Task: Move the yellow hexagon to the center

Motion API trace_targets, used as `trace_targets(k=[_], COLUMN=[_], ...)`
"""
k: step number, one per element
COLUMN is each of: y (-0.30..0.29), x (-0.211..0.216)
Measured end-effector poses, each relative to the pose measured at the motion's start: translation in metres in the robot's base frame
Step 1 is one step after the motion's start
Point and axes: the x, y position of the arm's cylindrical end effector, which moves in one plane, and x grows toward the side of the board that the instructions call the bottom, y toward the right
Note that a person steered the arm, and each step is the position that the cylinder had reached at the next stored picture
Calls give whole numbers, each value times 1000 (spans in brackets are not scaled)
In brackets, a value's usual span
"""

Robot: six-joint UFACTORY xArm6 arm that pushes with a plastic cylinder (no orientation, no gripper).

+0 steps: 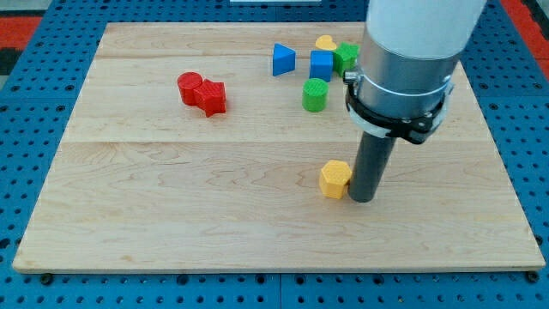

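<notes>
One yellow hexagon [335, 179] is sitting beside my tip [363, 199] — you're watching it angling leftward toward center; no fingers are showing.

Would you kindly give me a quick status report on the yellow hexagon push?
My tip down on the board, right beside the yellow hexagon, on its view-right side. Hexagon below board centre. Nothing between it and centre; green cylinder farther up.

The picture is bright and even, with light that seems to come from above. The desk [171, 215] looks pale and clean with no strong glare. Small soft shadows sit under the blocks. Everything looks sharp, only slightly soft.
</notes>
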Motion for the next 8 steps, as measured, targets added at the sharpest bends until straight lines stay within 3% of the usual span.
trace_targets(k=[3,5,8], y=[-57,-62,-129], x=[-42,16,-38])
